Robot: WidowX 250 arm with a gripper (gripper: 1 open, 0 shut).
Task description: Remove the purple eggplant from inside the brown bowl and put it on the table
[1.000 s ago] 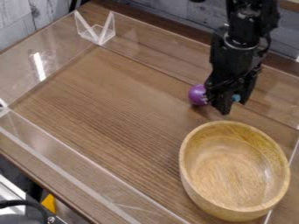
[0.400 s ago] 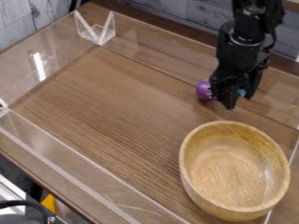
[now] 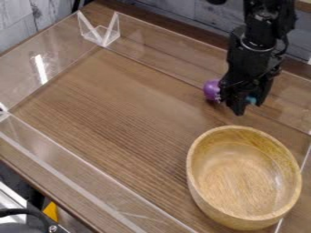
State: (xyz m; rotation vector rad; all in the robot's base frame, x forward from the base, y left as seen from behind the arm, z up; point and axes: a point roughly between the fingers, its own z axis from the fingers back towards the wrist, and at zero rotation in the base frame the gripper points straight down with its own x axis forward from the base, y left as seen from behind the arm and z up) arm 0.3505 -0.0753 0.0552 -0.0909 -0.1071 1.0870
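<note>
The purple eggplant point(image 3: 213, 90) hangs just over the table point(image 3: 122, 105) at the right rear, only its rounded end showing left of the black fingers. My gripper point(image 3: 242, 101) points down and is shut on it. The brown bowl point(image 3: 195, 166) stands in front of the gripper at the near right, with nothing inside it. I cannot tell whether the eggplant touches the tabletop.
Clear acrylic walls point(image 3: 55, 155) edge the table on the left and front. A clear folded acrylic piece point(image 3: 100, 29) stands at the back left corner. Bare wood stretches left of the gripper and the bowl.
The gripper has shifted slightly right and away from the bowl, carrying the eggplant with it. The bowl has not moved.
</note>
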